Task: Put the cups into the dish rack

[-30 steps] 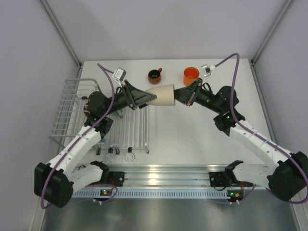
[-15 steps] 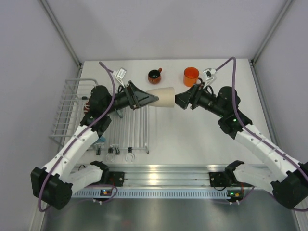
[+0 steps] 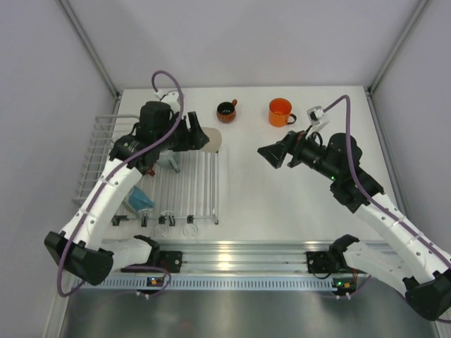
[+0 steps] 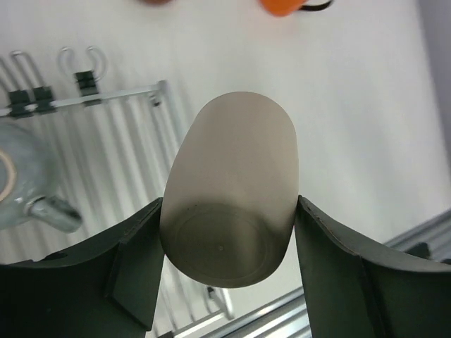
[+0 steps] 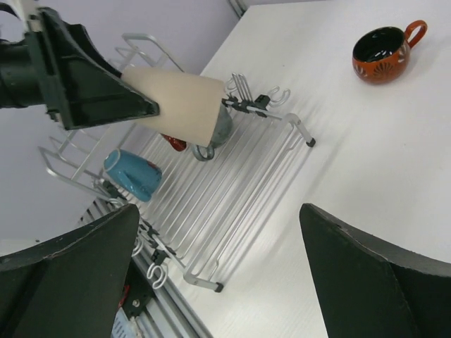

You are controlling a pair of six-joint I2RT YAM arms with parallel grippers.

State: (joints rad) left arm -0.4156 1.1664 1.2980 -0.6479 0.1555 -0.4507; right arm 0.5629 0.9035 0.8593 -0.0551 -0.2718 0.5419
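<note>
The cream cup [image 4: 232,176] hangs base-first between my left gripper's [image 4: 229,208] fingers, which are shut on it above the far right corner of the white dish rack [image 3: 201,201]. From above, the cup [image 3: 215,139] shows just past the left gripper [image 3: 201,137]. My right gripper [image 3: 271,155] stands wide open and holds nothing, with the cup to its left. A blue cup [image 5: 134,176], a grey one [image 5: 220,130] and part of a red one [image 5: 173,143] are in the rack. The small dark red cup [image 3: 226,110] and the orange cup [image 3: 280,111] stand on the table behind.
The rack's taller basket section [image 3: 99,144] is at the left, against the wall. White tabletop [image 3: 282,204] lies between the rack and the right arm. A metal rail [image 3: 239,257] runs along the near edge.
My right gripper opened, let go of the cream cup and drew back to the right. The left arm swung the cup leftward toward the rack.
</note>
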